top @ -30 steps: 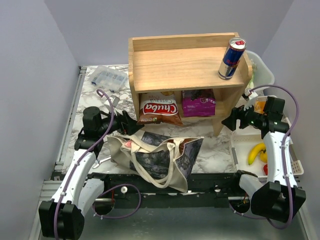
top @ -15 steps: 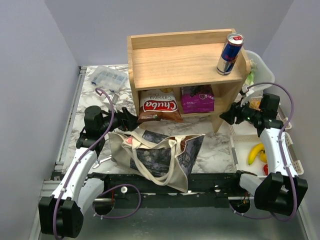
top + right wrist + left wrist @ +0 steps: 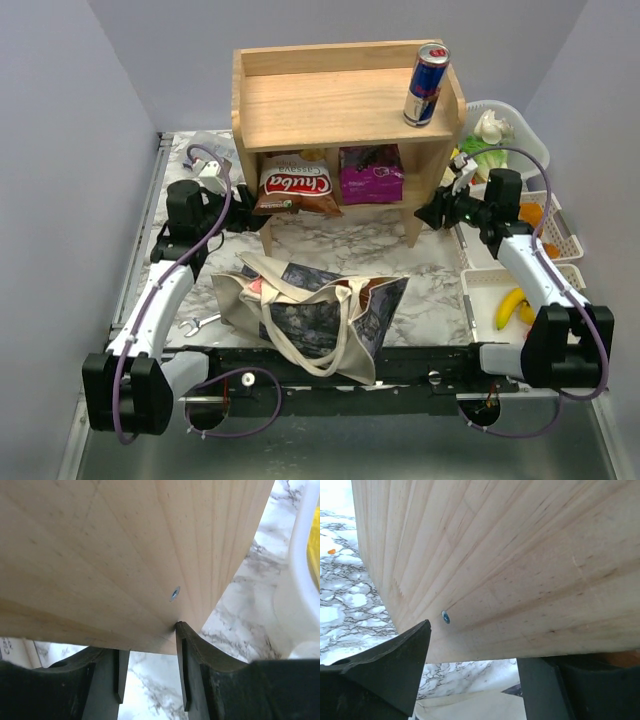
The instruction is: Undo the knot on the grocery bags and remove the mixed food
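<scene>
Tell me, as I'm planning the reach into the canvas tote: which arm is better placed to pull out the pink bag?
Probably left. The pink bag peeks from the tote at its left end, near the left fingers; the right fingers are right of the wooden shelf.

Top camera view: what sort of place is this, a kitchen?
Probably a robot test cell: plain walls box in a marble-patterned table, left arm and right arm are bolted at its near edge, wooden shelf and canvas tote look staged.
</scene>
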### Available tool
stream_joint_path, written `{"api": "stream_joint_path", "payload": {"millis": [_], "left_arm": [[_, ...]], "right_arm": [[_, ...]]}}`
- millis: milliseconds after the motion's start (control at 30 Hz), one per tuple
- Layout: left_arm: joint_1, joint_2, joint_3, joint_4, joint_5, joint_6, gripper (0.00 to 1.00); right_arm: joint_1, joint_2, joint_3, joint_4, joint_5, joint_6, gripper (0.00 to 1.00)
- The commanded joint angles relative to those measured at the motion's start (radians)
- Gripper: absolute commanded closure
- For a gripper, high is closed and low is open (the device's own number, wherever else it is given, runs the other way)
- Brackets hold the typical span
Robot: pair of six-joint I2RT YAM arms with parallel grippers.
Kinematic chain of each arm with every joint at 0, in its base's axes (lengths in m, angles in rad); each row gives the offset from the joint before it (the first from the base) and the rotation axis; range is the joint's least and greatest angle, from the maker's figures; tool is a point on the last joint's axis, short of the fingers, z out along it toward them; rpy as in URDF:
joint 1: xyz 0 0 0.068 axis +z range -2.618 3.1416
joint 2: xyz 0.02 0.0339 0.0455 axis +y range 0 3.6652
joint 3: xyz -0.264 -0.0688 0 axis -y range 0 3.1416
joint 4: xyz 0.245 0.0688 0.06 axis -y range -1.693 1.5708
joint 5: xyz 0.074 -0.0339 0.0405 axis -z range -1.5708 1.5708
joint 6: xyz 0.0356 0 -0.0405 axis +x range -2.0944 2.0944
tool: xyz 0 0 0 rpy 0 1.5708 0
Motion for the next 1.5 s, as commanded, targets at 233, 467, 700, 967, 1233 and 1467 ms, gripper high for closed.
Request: {"api": "stream_joint_path", "payload": {"millis": [233, 467, 700, 967, 1233, 1467], "left_arm": [[0.111, 0.324, 0.301, -0.019, -0.018, 0.098, 0.41], [0.112, 0.522, 0.503, -0.052, -0.013, 0.135, 0.48], [0.115, 0.636, 0.615, -0.059, -0.032, 0.168, 0.49], [0.117, 0.777, 0.768, -0.092, -0.076, 0.244, 0.49], [0.150, 0.733, 0.747, -0.124, -0.054, 0.223, 0.02], [0.266, 0.473, 0.552, -0.112, 0.095, 0.165, 0.02]], "right_arm": [[0.057, 0.245, 0.219, 0.211, 0.151, 0.188, 0.57], [0.078, 0.393, 0.317, 0.278, 0.225, 0.224, 0.58], [0.107, 0.543, 0.487, 0.297, 0.290, 0.250, 0.58], [0.123, 0.667, 0.617, 0.314, 0.391, 0.278, 0.58], [0.123, 0.668, 0.661, 0.234, 0.367, 0.246, 0.37], [0.122, 0.461, 0.545, 0.052, 0.377, 0.199, 0.11]]}}
